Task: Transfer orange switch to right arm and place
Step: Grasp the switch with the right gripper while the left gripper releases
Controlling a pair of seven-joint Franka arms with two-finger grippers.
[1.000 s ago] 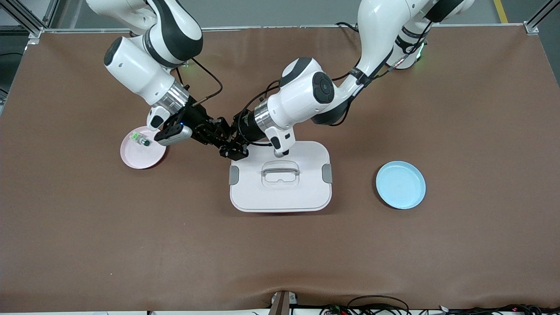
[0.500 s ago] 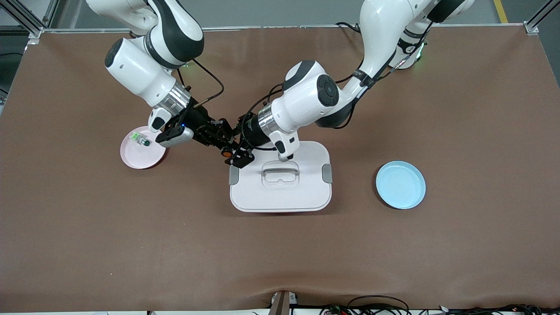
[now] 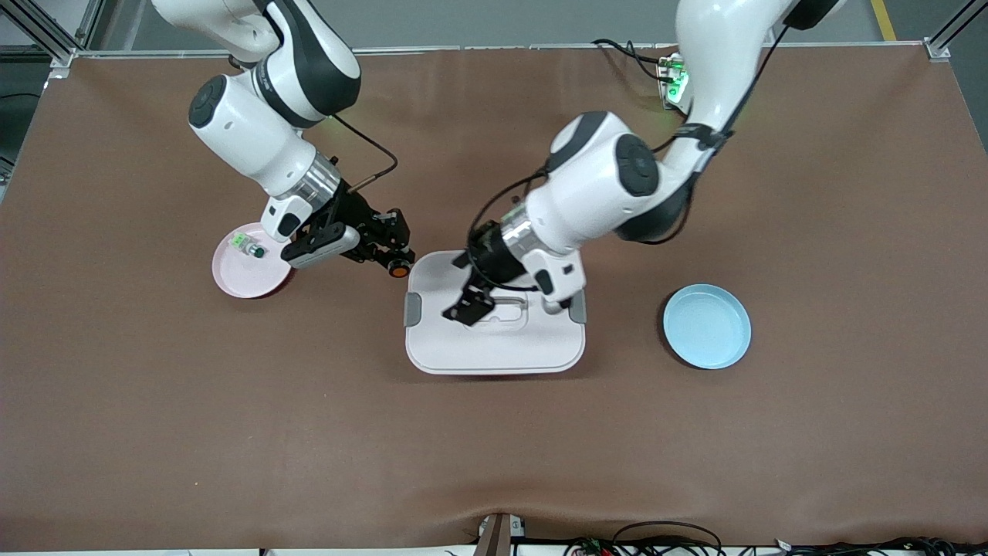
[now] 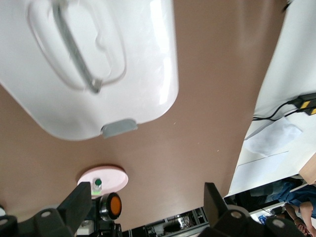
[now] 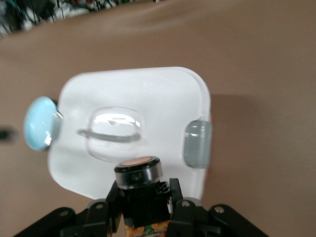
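The right gripper (image 3: 390, 259) hangs over the table (image 3: 494, 448) between the pink plate (image 3: 245, 276) and the white box lid (image 3: 494, 344), its fingers closed on the orange switch (image 3: 399, 269). From the front, only the round orange cap shows past the black fingertips; the switch's body is hidden by the gripper. The right wrist view shows more: the orange switch (image 5: 139, 175) sits clamped between the two fingers, cap end outward, with a sliver of orange-yellow at its rear just visible where the picture cuts off.

The left gripper (image 3: 468, 306) is over the white box lid, above its handle recess (image 3: 505, 303). Its fingers (image 4: 74, 207) stand wide apart with nothing between them. The arm covers part of the recess in the front view. In the left wrist view the orange switch (image 4: 112, 206) appears well apart from that gripper, held in the right gripper, whose fingers are mostly cut off at the picture's edge.

On the pink plate lies a green switch (image 3: 251, 247), uncovered, just beside the right arm's wrist. A blue plate (image 3: 707, 326) lies toward the left arm's end of the table.
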